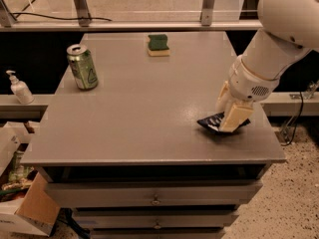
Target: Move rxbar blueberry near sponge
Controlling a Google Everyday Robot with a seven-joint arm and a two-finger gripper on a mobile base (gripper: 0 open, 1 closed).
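The rxbar blueberry (209,122) is a dark navy bar held just above the front right of the grey table (144,108), partly covered by the gripper. My gripper (228,114) hangs from the white arm and comes down onto the bar, its pale fingers (234,117) on either side of it. The sponge (158,44), green top over a yellow base, sits at the far middle of the table, well away from the bar.
A green drink can (83,66) stands upright at the table's left. A white soap bottle (19,87) stands on a ledge to the left. Cardboard boxes (25,203) lie on the floor at the lower left. Drawers sit under the table's front edge.
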